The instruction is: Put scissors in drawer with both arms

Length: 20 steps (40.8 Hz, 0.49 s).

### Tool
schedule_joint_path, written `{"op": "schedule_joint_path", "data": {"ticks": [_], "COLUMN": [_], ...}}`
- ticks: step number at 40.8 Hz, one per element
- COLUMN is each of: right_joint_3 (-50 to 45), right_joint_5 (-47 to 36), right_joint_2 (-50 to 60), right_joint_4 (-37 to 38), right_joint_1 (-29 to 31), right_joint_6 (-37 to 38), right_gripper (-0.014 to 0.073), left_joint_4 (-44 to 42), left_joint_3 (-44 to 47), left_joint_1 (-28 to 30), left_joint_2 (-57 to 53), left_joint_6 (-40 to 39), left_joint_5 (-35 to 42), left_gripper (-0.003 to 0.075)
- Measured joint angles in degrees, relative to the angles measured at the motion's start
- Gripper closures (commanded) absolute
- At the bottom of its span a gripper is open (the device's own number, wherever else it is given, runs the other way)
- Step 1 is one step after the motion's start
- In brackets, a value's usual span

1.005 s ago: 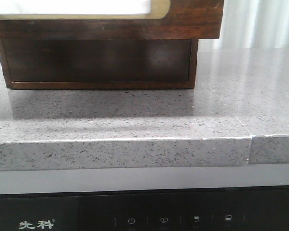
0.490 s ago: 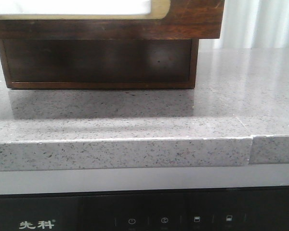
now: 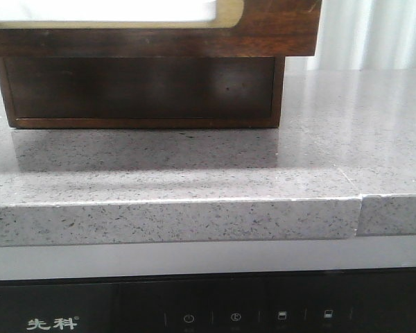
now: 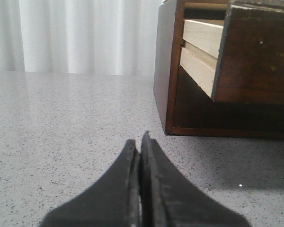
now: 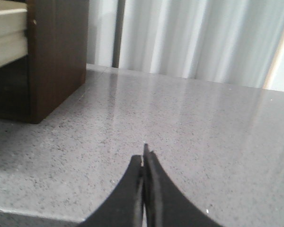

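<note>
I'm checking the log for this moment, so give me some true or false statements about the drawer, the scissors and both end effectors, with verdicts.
1. The wide dark brown wooden drawer with the cream front panel is pulled out past its dark wooden cabinet. True.
2. The small grey-handled scissors lie on the speckled grey stone countertop. False: no scissors show in any view.
3. The left end effector is shut with nothing between its fingers. True.
4. The right end effector is wide open. False: its fingers are pressed together, empty.
5. The right end effector grips the drawer front. False: it is over bare countertop, apart from the cabinet.
</note>
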State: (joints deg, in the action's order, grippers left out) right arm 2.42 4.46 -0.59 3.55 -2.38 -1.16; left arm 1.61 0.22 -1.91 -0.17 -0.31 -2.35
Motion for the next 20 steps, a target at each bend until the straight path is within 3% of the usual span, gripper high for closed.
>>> {"op": "schedule_joint_path", "data": {"ticks": [20], "right_joint_3": [-3.87], "right_joint_5": [-2.67], "right_joint_2": [1.19], "right_joint_4": [-1.57], "right_joint_1": [0.86], "right_joint_6": [0.00], "right_gripper": [0.0662], "left_joint_4": [0.00], "left_joint_3": [0.00], "left_joint_1": [0.00], "left_joint_2": [0.00], "left_joint_6": [0.00], "left_joint_5": [0.00], "left_gripper": [0.0741]}}
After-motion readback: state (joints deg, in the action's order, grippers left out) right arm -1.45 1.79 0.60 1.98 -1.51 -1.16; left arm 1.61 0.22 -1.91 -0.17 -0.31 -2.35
